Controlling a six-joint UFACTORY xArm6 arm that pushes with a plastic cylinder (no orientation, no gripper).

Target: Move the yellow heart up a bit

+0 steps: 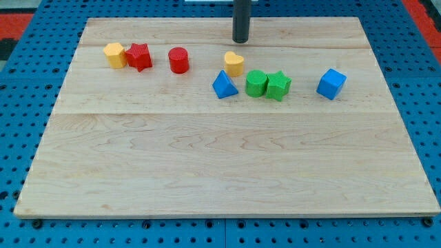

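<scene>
The yellow heart lies on the wooden board, in the upper middle of the view. My tip is a dark rod end above the heart in the view, slightly to its right, with a small gap between them. A blue triangle lies just below and left of the heart.
A green cylinder and a green star touch each other to the right of the blue triangle. A blue cube lies further right. At the upper left are a yellow hexagon, a red star and a red cylinder.
</scene>
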